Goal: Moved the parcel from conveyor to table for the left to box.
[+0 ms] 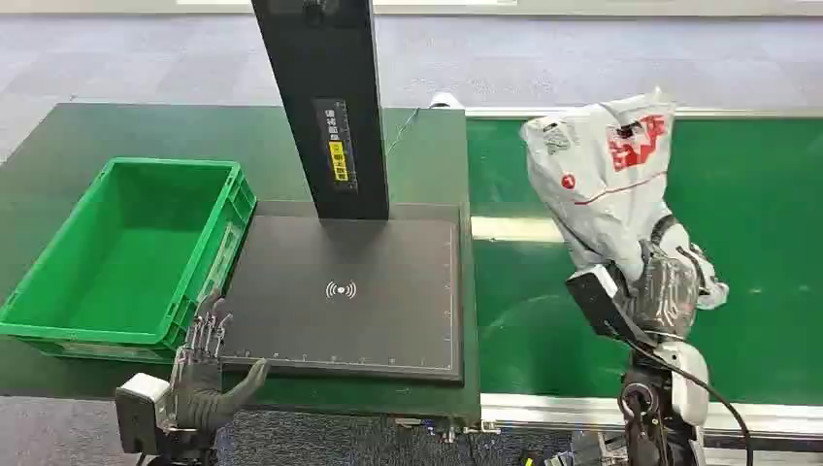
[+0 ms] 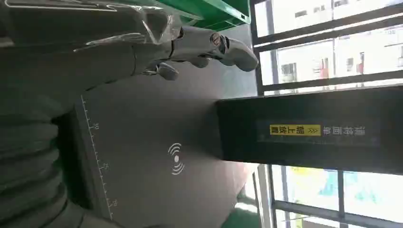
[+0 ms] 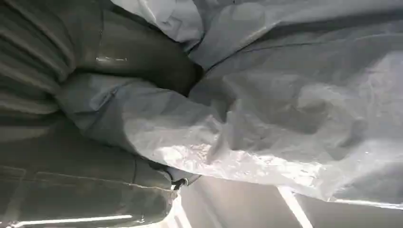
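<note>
Because the right robot hand point(image 1: 665, 291) grasps the grey plastic mailer parcel point(image 1: 607, 180) only at its lower end, the unsupported bulk standing above the conveyor belt point(image 1: 767, 223) could flop, slide through the film or catch the black scanner post point(image 1: 325, 102) on the way to the bench point(image 1: 58, 146); the slack, slippery wrapping would be the likely cause. In the right wrist view the fingers point(image 3: 123, 54) are clenched into crumpled film. The left robot hand point(image 1: 204, 374) is released, fingers spread, holding nothing, at the near edge of the black scanner pad point(image 1: 349, 291), just beside the green crate point(image 1: 131, 248).
</note>
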`<state>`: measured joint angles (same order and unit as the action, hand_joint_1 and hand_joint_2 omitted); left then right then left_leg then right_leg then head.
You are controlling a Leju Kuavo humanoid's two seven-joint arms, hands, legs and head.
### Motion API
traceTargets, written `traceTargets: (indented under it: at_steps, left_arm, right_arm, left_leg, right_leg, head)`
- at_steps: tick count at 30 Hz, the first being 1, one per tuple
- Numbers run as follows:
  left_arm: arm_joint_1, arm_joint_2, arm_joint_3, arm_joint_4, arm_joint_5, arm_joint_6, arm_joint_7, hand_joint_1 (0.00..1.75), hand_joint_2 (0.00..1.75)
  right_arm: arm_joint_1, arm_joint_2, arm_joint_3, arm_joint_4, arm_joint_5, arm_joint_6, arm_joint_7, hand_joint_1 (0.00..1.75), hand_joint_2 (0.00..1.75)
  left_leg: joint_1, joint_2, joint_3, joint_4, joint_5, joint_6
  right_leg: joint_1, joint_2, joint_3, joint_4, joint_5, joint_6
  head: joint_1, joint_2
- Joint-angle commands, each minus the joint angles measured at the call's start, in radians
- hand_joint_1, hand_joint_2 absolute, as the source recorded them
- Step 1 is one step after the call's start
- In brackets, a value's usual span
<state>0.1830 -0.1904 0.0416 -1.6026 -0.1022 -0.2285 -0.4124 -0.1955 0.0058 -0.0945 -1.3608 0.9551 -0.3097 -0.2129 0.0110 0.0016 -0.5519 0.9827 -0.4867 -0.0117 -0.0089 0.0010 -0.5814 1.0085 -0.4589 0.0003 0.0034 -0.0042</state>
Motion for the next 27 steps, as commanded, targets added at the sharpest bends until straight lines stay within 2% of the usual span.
traceTargets:
  at_steps: [1,8,9,13,16,20,24,27]
  left_arm:
    - [-0.070,0.038,-0.043,0.122,0.006,-0.002,-0.009,0.00,1.75]
    - [-0.072,0.043,-0.050,0.125,0.010,0.004,-0.014,0.00,1.75]
    - [-0.073,0.044,-0.052,0.125,0.012,0.004,-0.016,0.00,1.75]
    - [-0.101,0.056,-0.074,0.153,0.015,-0.003,-0.015,0.00,1.75]
    - [-0.104,0.057,-0.079,0.156,0.021,0.002,-0.011,0.00,1.75]
    - [-0.077,0.067,-0.086,0.142,0.032,0.019,-0.017,0.00,1.75]
    - [-0.096,0.085,-0.098,0.181,0.048,0.020,-0.028,0.00,1.75]
    - [-0.097,0.091,-0.105,0.186,0.061,0.032,-0.036,0.00,1.75]
  right_arm:
    - [-0.056,0.092,0.301,0.001,-0.312,0.197,-0.092,1.75,1.75]
    - [-0.064,0.072,0.323,0.015,-0.335,0.172,-0.091,1.75,1.75]
    - [-0.067,0.071,0.331,0.021,-0.375,0.219,-0.098,1.75,1.75]
    - [-0.167,0.113,0.467,0.171,-0.503,0.393,-0.122,1.75,1.75]
    - [-0.232,0.145,0.555,0.294,-0.571,0.458,-0.121,1.75,1.75]
    - [-0.336,0.170,0.652,0.453,-0.595,0.427,-0.117,1.75,1.75]
    - [-0.417,0.188,0.656,0.589,-0.666,0.503,-0.112,1.75,1.75]
    - [-0.465,0.209,0.695,0.663,-0.654,0.498,-0.113,1.75,1.75]
  left_leg:
    - [0.000,0.004,0.001,-0.001,0.000,0.000]
    - [0.000,0.001,0.001,-0.001,0.001,0.001]
    - [0.000,0.000,0.001,-0.001,0.001,0.001]
    - [0.000,0.005,0.001,-0.002,0.001,0.001]
    - [0.000,0.005,0.001,-0.002,0.001,0.000]
    - [0.001,0.006,0.002,-0.001,0.001,0.000]
    - [0.001,0.006,0.002,-0.002,0.002,0.000]
    - [0.001,0.003,0.001,-0.001,0.001,0.000]
  right_leg:
    - [0.000,0.004,-0.001,-0.001,0.001,-0.001]
    - [0.000,0.000,0.001,-0.001,0.000,0.000]
    - [0.000,0.000,0.001,-0.001,0.000,0.000]
    - [0.000,0.005,0.000,-0.001,0.002,0.000]
    - [0.000,0.004,0.000,-0.001,0.002,-0.001]
    - [0.001,0.006,0.000,0.000,0.002,-0.001]
    - [0.001,0.006,0.000,-0.001,0.002,0.000]
    - [0.001,0.003,0.000,0.000,0.001,0.000]
  head:
    - [0.000,0.000]
    - [0.000,0.000]
    - [0.000,0.000]
    - [0.000,0.000]
    - [0.000,0.000]
    - [0.000,0.000]
    - [0.000,0.000]
    - [0.000,0.000]
